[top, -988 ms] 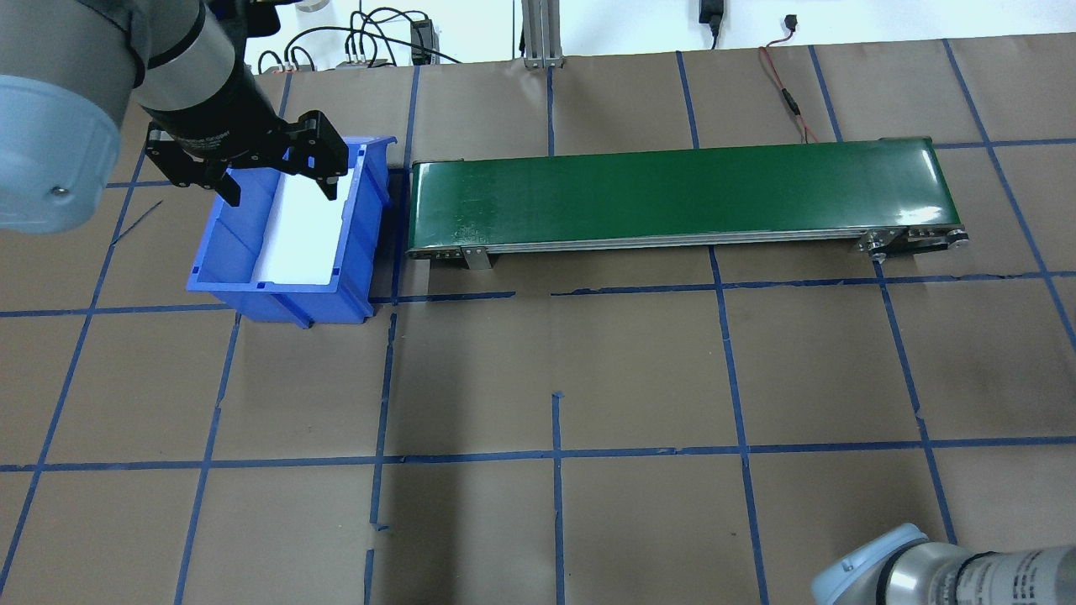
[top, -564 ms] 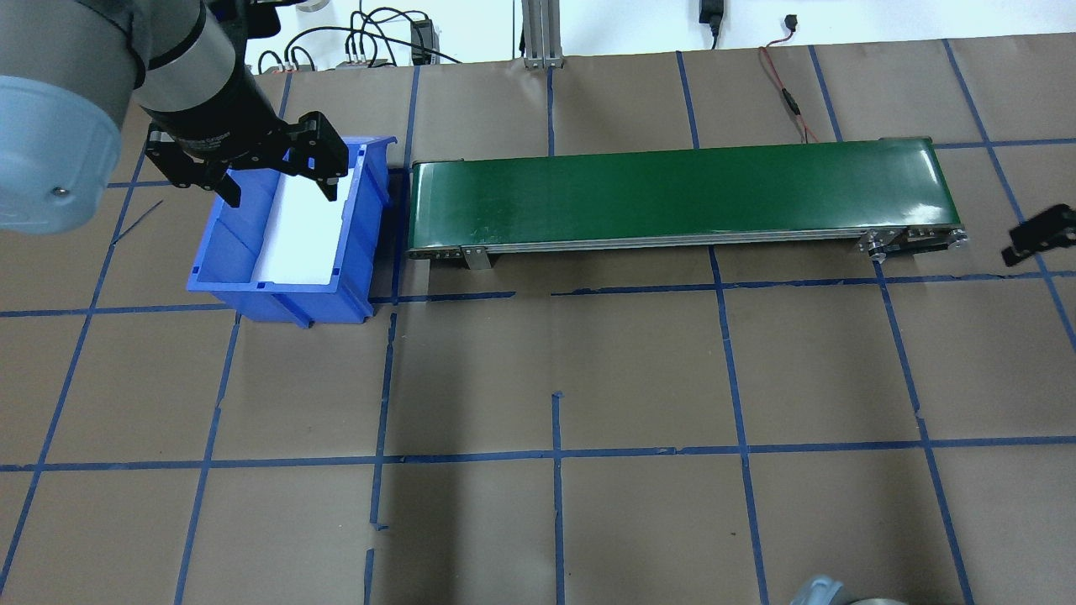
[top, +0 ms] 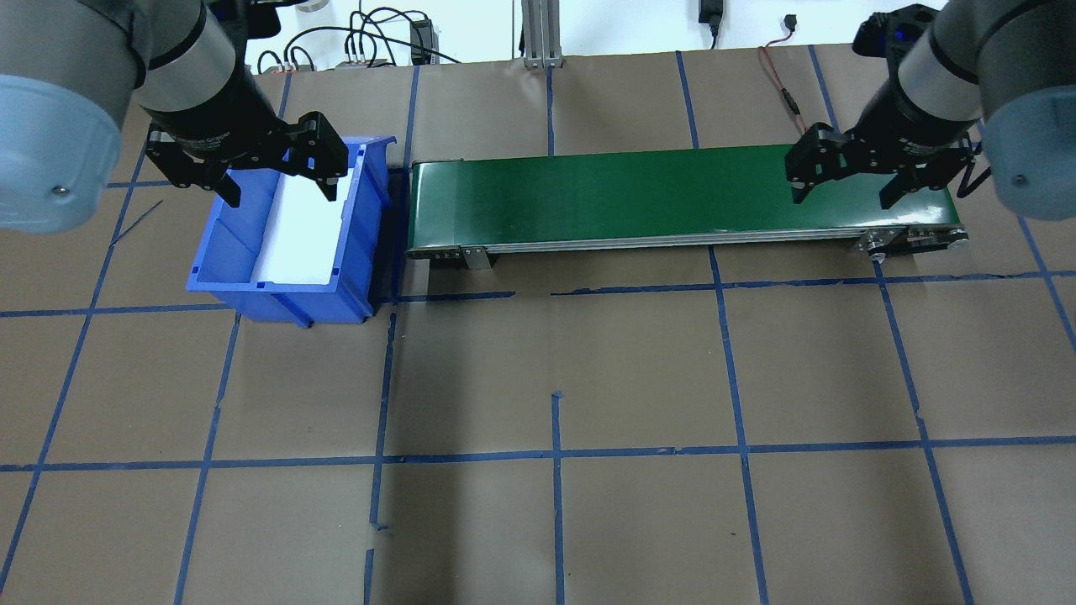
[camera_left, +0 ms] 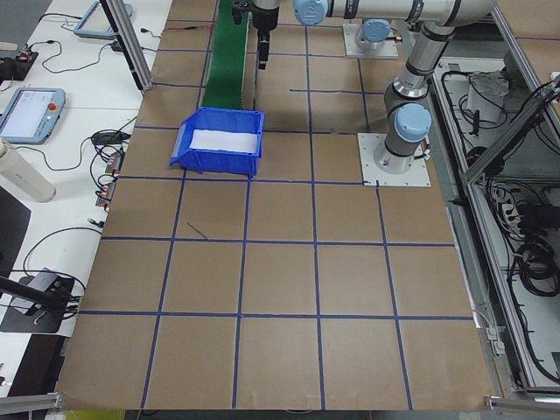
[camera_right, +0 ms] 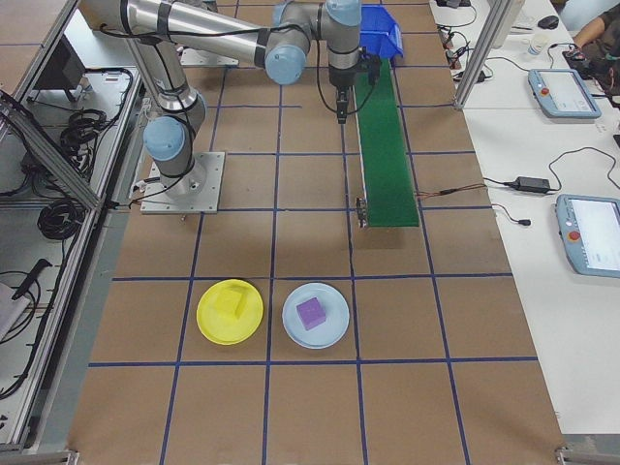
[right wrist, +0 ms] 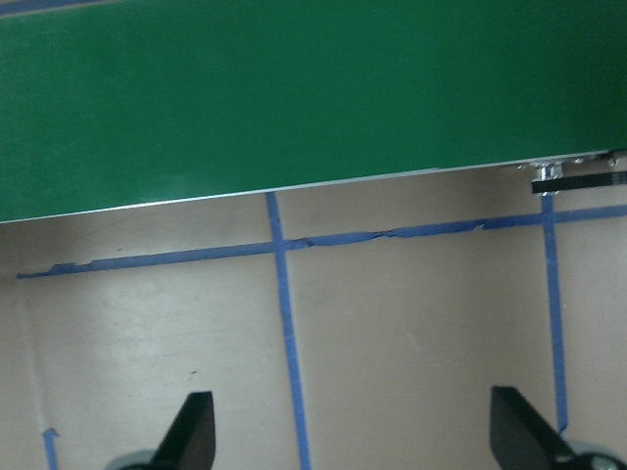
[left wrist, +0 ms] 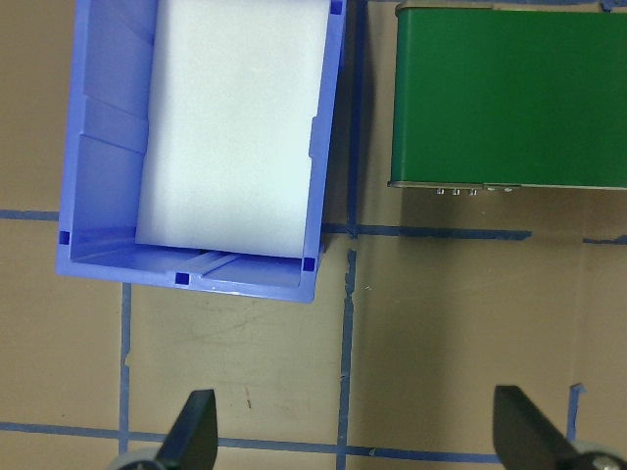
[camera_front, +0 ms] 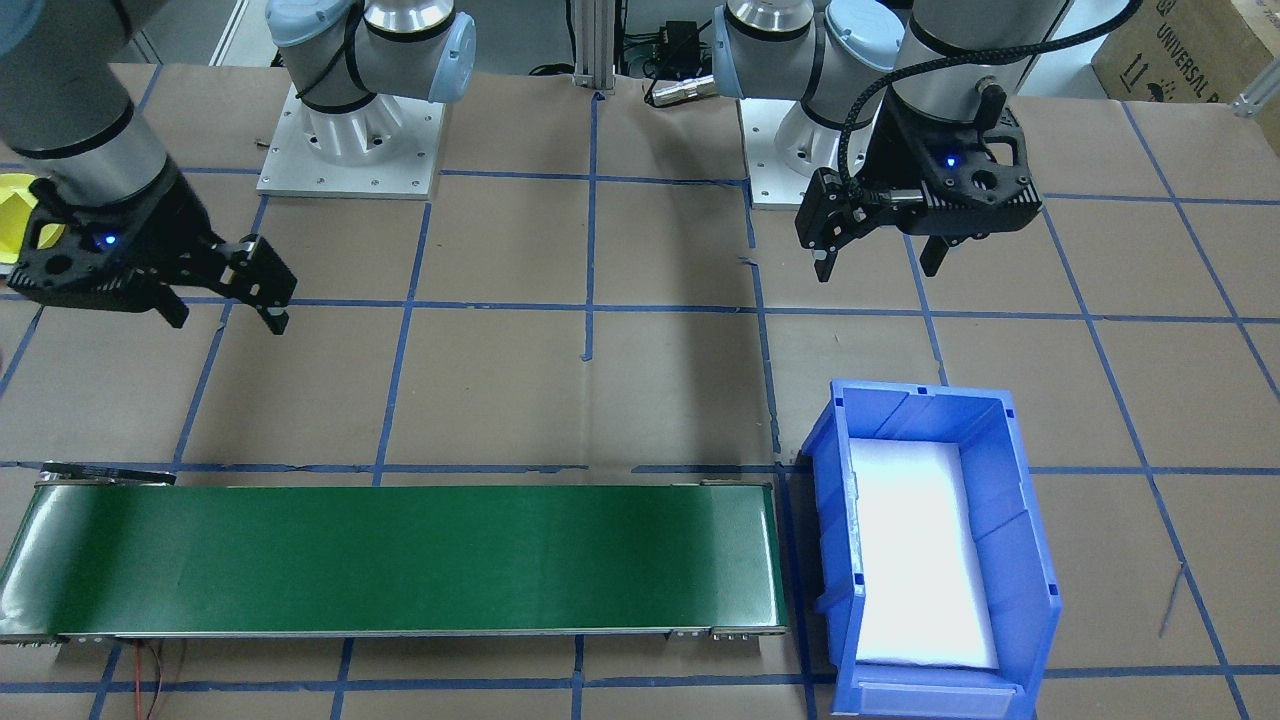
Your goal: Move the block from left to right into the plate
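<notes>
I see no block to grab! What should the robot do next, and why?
Probably hold both arms in place: the left end effector and right end effector are open, the bin and belt carry no block, and a yellow block sits in the yellow plate.

Silver-grey tubular arms with pale blue joint caps, black end effectors, a blue wrist light.

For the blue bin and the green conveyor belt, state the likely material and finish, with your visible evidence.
Blue bin: probably moulded plastic, semi-gloss; ribbed walls and uniform colour suggest it. Green conveyor belt: likely smooth rubber or PVC, glossy; light reflections streak its surface.
</notes>
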You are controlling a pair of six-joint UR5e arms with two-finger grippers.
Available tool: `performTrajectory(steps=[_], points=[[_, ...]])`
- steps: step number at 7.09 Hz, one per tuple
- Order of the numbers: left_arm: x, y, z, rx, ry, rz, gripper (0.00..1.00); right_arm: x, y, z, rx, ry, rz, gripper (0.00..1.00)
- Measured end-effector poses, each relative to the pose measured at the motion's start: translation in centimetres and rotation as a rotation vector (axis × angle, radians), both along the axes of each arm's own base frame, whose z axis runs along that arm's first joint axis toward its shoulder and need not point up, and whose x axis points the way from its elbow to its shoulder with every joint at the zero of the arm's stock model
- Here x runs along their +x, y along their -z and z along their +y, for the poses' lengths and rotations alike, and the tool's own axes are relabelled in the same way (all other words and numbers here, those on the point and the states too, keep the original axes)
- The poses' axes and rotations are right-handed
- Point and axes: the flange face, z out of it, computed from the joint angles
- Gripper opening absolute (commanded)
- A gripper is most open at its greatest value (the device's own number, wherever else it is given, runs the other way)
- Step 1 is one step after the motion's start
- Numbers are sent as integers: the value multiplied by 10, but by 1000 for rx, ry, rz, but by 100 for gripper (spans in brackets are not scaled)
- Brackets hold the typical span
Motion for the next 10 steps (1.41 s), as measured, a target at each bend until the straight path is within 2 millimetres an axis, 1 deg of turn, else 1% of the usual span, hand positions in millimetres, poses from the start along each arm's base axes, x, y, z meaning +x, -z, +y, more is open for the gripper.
performTrajectory(steps=[1,2,3,4,5,6,9,10], points=[[0,0,0,0,0,0,100,37,-23,7,7,26,-9,100],[0,0,0,-1,0,0,100,66,-40,14,16,44,-18,100],[0,-1,0,-2,0,-1,100,84,-48,19,21,49,-26,100],[0,-2,0,-3,0,0,100,90,-51,20,21,52,-26,100],[0,-2,0,-4,0,0,100,88,-51,18,20,57,-19,100],[0,-2,0,-4,0,0,100,81,-48,15,21,54,0,100],[1,-2,0,-4,-1,0,100,50,-36,4,42,52,72,100],[1,-2,0,-4,-1,0,100,46,-35,2,45,56,79,100]])
